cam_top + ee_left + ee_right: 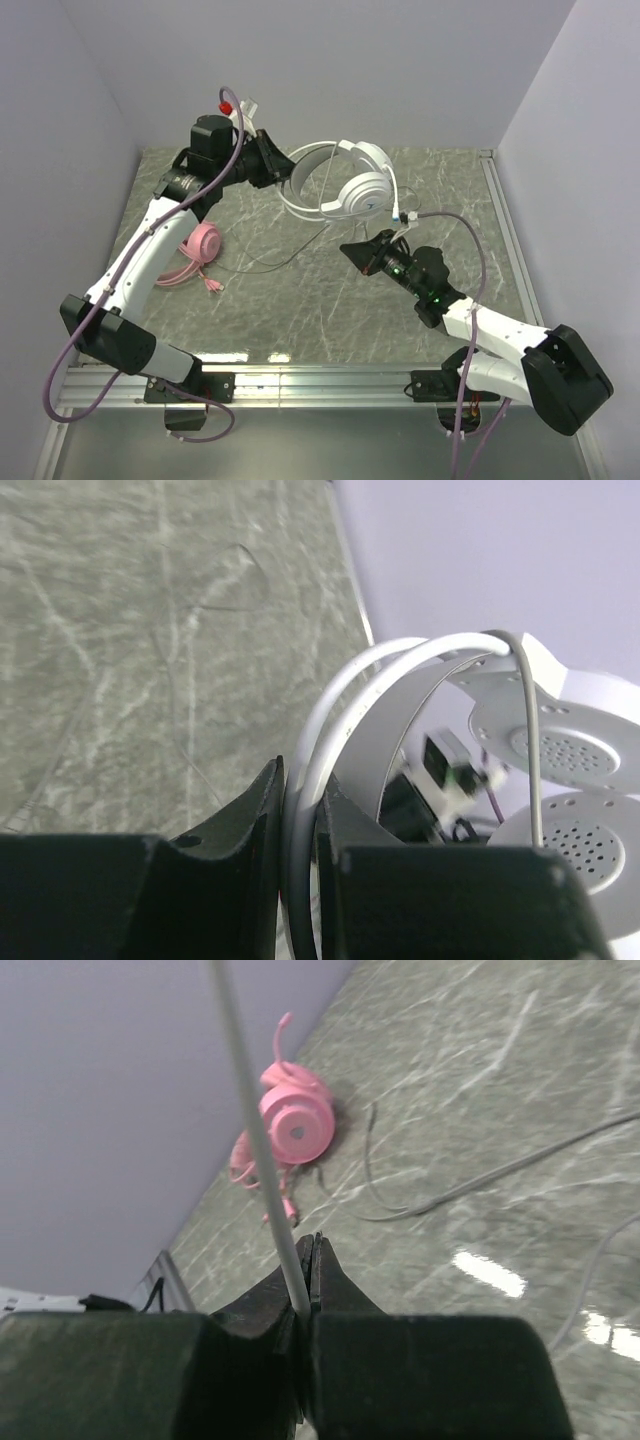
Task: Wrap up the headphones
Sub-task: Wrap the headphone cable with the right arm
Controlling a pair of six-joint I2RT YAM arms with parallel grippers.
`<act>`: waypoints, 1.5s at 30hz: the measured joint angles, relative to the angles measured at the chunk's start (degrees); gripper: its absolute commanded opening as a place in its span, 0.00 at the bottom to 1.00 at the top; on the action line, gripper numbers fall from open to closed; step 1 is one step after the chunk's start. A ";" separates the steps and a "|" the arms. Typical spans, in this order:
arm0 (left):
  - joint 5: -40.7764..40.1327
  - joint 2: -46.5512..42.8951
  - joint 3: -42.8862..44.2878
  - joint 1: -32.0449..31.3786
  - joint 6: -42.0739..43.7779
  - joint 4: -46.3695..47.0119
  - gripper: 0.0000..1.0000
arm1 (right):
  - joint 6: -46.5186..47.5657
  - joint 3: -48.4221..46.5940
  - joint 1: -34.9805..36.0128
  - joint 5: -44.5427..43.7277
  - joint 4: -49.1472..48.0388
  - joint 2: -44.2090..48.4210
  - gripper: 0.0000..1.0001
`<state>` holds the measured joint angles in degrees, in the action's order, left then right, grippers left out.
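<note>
Your left gripper (277,168) was pinched onto the headband of the white headphones (358,185) and held them up over the back of the table, its arm reaching up and rearward. Your right gripper (352,250) was closed tight on a thin pale cable (250,1110), its arm stretched low toward the middle. The grey marbled table (330,320) sat between plain pale walls (350,60). There were two headsets: the white one held, and the pink headphones (200,245) lying on the table beside your left arm.

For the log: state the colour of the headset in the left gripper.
The headset is white; the top view shows it best.
</note>
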<state>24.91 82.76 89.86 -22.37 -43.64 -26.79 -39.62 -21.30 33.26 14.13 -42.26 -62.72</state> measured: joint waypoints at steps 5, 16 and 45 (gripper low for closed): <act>-7.43 -0.85 -3.91 0.00 -1.25 2.62 0.00 | -0.48 -0.02 4.46 -1.29 -0.11 0.02 0.04; -15.47 -3.69 -13.79 0.46 -10.43 15.74 0.00 | -1.73 -2.67 11.91 -3.56 0.39 -4.46 0.11; -46.18 -14.05 -33.07 -1.90 6.80 30.69 0.00 | 0.37 -14.69 20.90 1.88 16.63 -1.68 0.07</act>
<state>-21.28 68.71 56.80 -24.27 -36.84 3.90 -39.24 -35.99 54.15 16.01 -25.63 -64.40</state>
